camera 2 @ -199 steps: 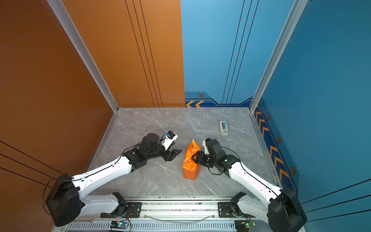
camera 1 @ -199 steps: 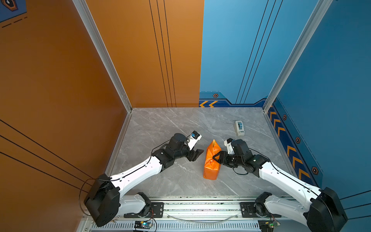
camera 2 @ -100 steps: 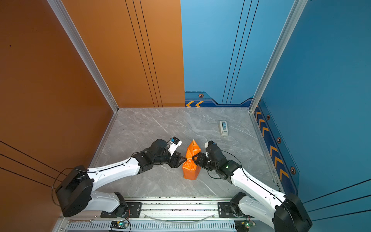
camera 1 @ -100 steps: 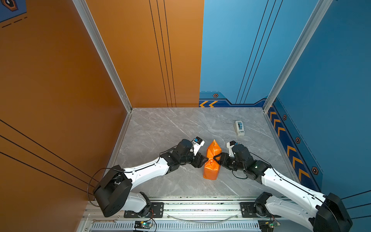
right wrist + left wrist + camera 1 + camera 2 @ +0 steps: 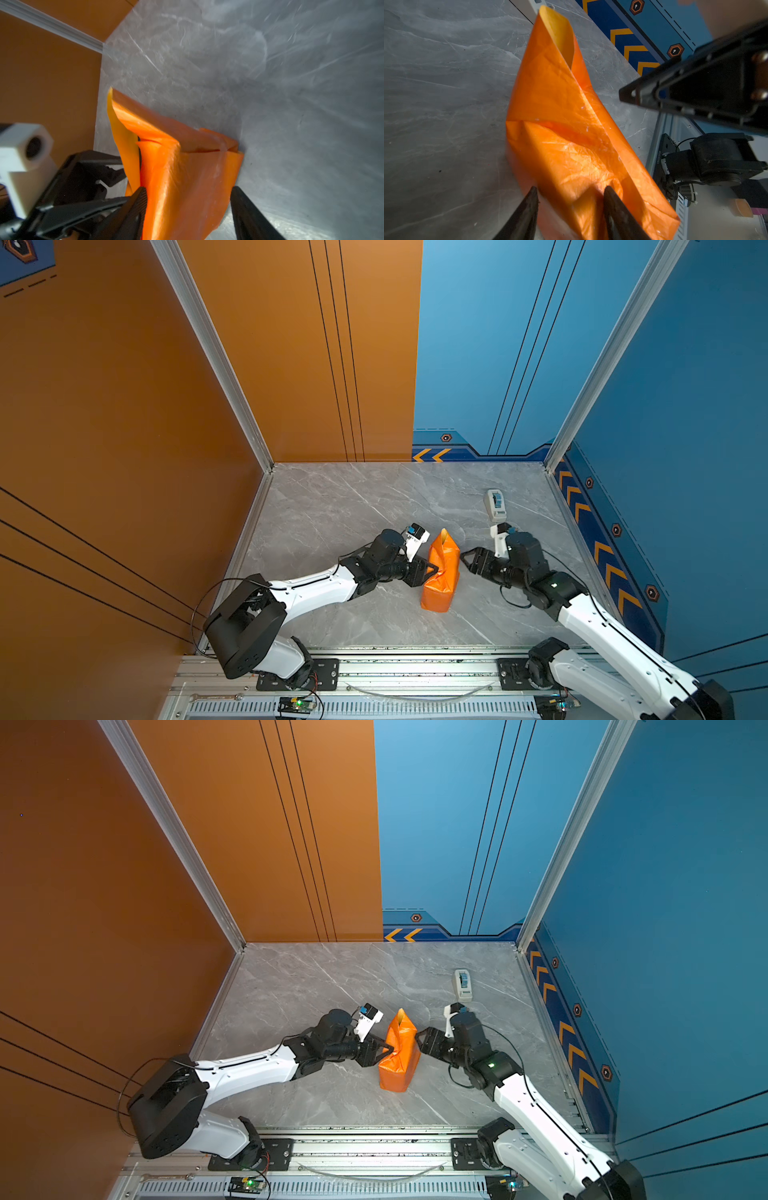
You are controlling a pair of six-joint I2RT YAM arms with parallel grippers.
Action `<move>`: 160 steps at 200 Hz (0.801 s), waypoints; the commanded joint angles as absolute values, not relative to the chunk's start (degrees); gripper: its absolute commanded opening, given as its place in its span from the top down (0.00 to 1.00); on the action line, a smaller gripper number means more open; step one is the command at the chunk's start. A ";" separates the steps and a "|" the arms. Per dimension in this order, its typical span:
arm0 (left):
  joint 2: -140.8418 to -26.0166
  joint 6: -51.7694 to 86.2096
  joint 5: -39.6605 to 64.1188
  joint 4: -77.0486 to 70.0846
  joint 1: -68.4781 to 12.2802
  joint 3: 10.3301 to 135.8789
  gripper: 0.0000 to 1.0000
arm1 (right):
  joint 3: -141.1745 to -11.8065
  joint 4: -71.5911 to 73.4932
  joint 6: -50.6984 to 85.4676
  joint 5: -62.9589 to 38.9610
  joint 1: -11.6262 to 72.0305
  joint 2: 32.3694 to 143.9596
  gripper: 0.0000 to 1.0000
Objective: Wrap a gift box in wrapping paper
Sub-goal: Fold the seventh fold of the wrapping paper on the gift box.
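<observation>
Parcel status: the wrapping paper (image 5: 440, 572) stands as a tall, creased orange bundle on the bench (image 5: 332, 510), between the two arms. Its far end gapes open and shows the pale yellow inner face. The gift box is not visible in any view and is judged to sit inside the paper.

Left gripper (image 5: 431, 570): tips are against the bundle's side. In the left wrist view the jaws stand partly apart astride a raised fold. Whether they pinch it cannot be told.

Right gripper (image 5: 468, 562): just beside the bundle on the opposite side, not touching, jaws released and spread.

Tape dispenser (image 5: 495, 504) lies well apart, near the far right of the bench.

Judged step: closing the loose end flaps.

- The left side should pin the bundle firmly so it neither tips nor slides.
- The right side should take the flap near its edge and fold along the box edge, keeping the paper taut.
- Glossy, crumpled paper springs back, so each crease should be held down until tape is on.
</observation>
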State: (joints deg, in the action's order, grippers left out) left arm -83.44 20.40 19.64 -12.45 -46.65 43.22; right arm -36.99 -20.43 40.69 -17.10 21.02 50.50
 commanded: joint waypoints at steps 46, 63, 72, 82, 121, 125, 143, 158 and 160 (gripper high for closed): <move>-84.87 14.20 14.73 -1.07 -47.81 43.30 0.50 | -53.78 -23.59 -0.53 -35.17 9.48 73.16 0.38; -85.42 13.77 14.20 0.06 -48.30 44.18 0.50 | -58.67 -24.87 -6.29 -37.13 10.44 79.01 0.39; -85.52 13.70 13.62 0.55 -48.49 44.54 0.50 | -60.05 -25.61 -9.51 -37.39 11.39 81.10 0.38; -85.60 13.69 13.27 0.61 -48.66 44.56 0.50 | -61.29 -26.59 -13.19 -37.98 12.34 82.80 0.35; -85.52 13.47 12.66 0.63 -48.70 44.89 0.50 | -64.05 -32.57 -26.24 -43.51 12.59 88.13 0.36; -85.60 13.38 12.62 0.69 -48.70 44.91 0.50 | -64.33 -33.23 -27.18 -43.71 12.57 88.58 0.36; -85.86 12.84 12.48 1.28 -48.61 45.32 0.50 | -64.95 -34.64 -29.61 -44.92 12.66 89.83 0.38; -85.95 12.50 12.48 1.44 -48.61 45.53 0.50 | -64.79 -35.05 -31.39 -46.61 12.98 90.19 0.39; -86.02 12.49 12.41 1.41 -48.61 45.53 0.50 | -64.80 -35.06 -31.56 -46.90 13.00 90.27 0.39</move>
